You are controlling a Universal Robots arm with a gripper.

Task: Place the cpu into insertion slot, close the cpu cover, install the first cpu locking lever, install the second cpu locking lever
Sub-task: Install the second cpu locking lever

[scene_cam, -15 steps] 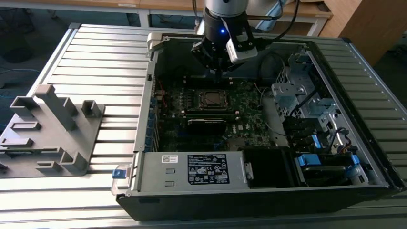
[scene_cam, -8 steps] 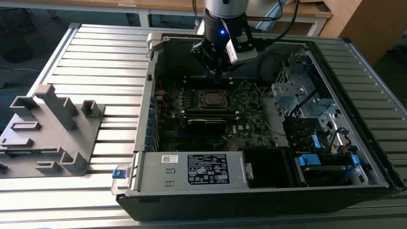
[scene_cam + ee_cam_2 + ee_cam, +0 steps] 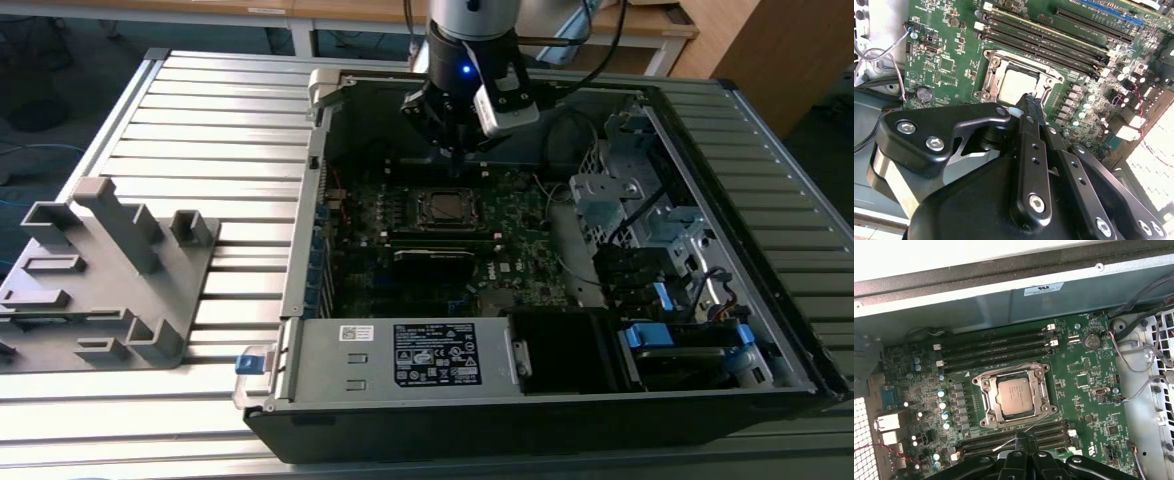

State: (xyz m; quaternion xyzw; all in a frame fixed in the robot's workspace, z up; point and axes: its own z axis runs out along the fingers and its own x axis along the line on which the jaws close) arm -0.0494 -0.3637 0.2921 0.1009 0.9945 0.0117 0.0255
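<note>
Computer case (image 3: 534, 400) lies open on the table (image 3: 200, 120); motherboard (image 3: 441, 240) inside it. The cpu (image 3: 1013, 397) sits in the socket at board centre, the cpu cover (image 3: 985, 402) down around it. Memory slots (image 3: 994, 347) flank the socket on two opposite sides. My gripper (image 3: 458, 160) hangs above the socket. Fixture block (image 3: 107, 280) on the table, at the exterior view's left of the case.

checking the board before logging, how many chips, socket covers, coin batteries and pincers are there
chip: 1
socket cover: 1
coin battery: 1
pincer: 1
total: 4
</note>
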